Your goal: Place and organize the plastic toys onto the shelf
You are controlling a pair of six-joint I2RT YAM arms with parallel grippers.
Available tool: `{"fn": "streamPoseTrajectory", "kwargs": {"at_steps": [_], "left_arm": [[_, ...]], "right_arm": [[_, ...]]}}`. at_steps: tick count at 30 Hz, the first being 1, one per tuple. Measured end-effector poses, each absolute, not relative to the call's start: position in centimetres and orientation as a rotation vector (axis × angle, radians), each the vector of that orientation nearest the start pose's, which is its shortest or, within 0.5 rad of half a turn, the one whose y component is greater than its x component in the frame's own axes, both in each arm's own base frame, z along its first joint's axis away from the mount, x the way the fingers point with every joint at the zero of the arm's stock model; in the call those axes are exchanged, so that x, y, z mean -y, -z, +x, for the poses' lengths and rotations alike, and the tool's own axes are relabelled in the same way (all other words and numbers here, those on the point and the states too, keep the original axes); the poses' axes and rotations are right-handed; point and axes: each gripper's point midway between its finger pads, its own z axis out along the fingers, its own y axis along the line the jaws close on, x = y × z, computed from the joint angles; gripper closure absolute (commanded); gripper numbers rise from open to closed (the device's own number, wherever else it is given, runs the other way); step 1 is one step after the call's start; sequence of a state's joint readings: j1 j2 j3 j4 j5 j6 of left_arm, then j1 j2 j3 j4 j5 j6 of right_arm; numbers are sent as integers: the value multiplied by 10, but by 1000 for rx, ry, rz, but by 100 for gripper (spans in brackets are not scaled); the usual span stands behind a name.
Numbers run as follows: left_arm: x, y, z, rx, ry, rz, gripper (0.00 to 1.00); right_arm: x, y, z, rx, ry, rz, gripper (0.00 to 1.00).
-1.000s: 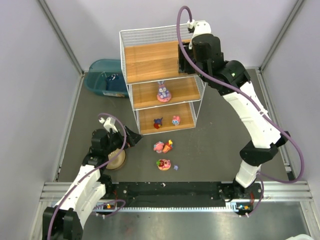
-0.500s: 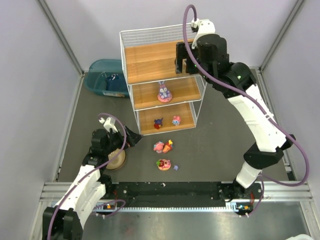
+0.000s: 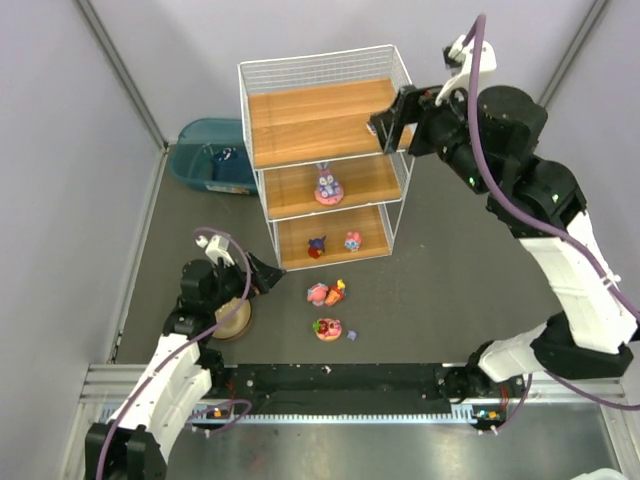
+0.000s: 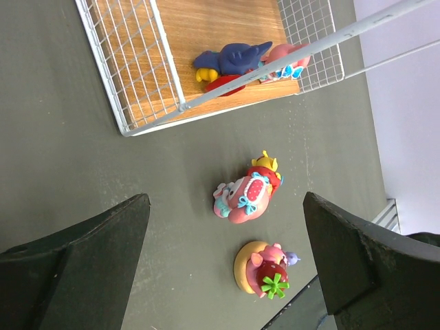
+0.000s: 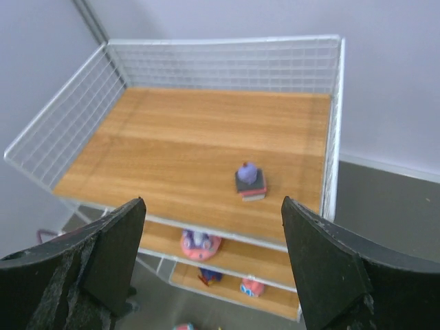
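Right arm swings back rt of shelf (image 3: 300, 115) since a sec ago. Right gripper (image 3: 390, 120) apart, empty; left gripper (image 3: 268, 278) wide apart, empty.

Left wrist: pink-red toy (image 4: 246, 196) on table (image 4: 69, 172), long axis diagonal, yellow end toward shelf.

Right wrist: purple toy (image 5: 250, 182) upright on top tier, nr rt mesh. Back out high to clear the rim.

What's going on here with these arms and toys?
Two arms are filling a shelf. The right gripper hangs open by the top board, where one small toy stands. A bunny sits on the middle tier. The left gripper, also open, hovers near a pink toy and a disc toy on the table.
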State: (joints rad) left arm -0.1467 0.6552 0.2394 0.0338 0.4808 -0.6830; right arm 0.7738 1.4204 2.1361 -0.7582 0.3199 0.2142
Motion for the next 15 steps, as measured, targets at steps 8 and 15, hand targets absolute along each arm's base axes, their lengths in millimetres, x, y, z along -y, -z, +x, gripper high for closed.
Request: {"fn": "streamPoseTrajectory", "kwargs": {"at_steps": [8, 15], "left_arm": [[139, -123, 226, -2023, 1002, -207, 1], [138, -125, 222, -2023, 1001, -208, 1]], "right_arm": [[-276, -475, 206, -1612, -585, -483, 24], [-278, -306, 165, -1842, -571, -571, 27]]}}
